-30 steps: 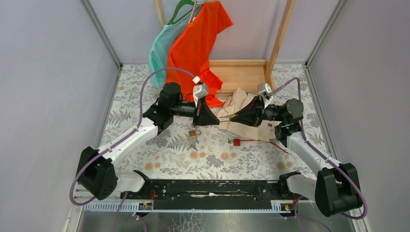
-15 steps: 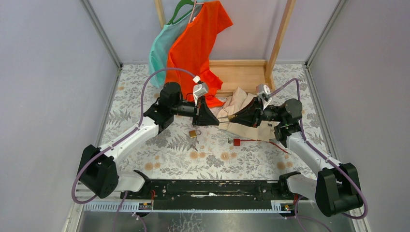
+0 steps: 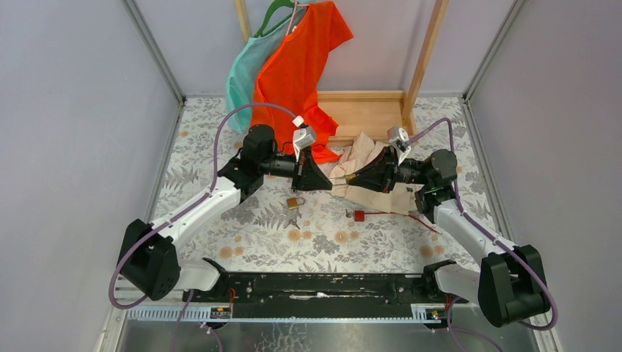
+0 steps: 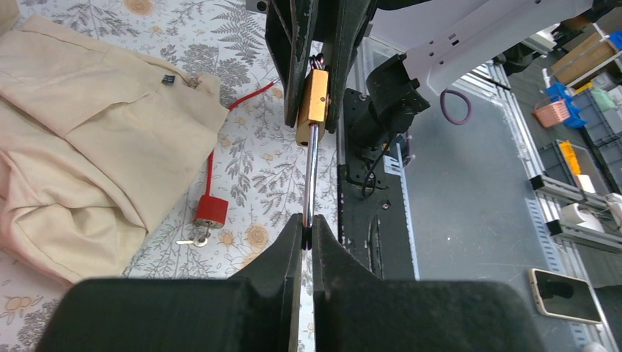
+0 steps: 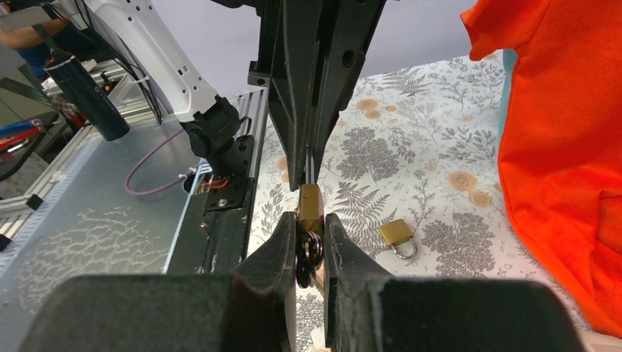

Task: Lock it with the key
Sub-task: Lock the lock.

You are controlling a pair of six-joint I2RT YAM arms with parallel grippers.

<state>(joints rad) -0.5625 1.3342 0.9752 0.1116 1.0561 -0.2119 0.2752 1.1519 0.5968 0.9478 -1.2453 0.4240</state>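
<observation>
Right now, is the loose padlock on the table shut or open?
Shut, it seems: in the right wrist view the loose padlock lies flat on the table, both shackle legs entering its brass body.

A brass padlock point(image 4: 312, 103) is hanging midair, steel shackle point(image 4: 311, 176) pinched in the left claw point(image 4: 308, 235), body point(image 5: 308, 257) in the right claw point(image 5: 309, 227).

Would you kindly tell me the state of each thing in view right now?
Left pincer: shut on the long padlock's steel shackle.
Right pincer: shut on its brass body.
Long padlock: held in the air between both pincers.
Small padlock: lying on the table.
Red padlock: lying on the table.
Orange shirt: hanging.
Beige cloth: crumpled on the table.
</observation>
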